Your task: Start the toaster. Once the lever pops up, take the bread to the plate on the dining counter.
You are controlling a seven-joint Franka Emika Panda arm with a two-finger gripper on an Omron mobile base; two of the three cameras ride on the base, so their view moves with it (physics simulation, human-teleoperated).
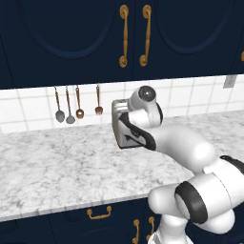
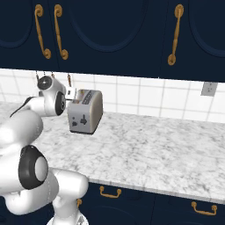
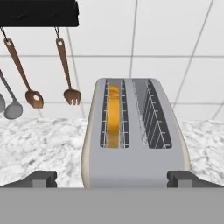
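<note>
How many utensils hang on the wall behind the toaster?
4: two grey ladles on the left, then a brown spoon, then a brown fork nearest the toaster. The arm may hide more.

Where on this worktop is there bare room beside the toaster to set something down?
Right of the toaster, bare marble worktop runs to the front edge and toward the wall outlet. Left of it, marble lies bare below the hanging utensils. It is crowded at the toaster itself, where the open gripper hovers at its near end and the bread fills the left slot.

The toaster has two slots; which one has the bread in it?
The left slot of the toaster, seen from the hand: a golden slice of bread stands in it. The right slot shows bare wire.
</note>
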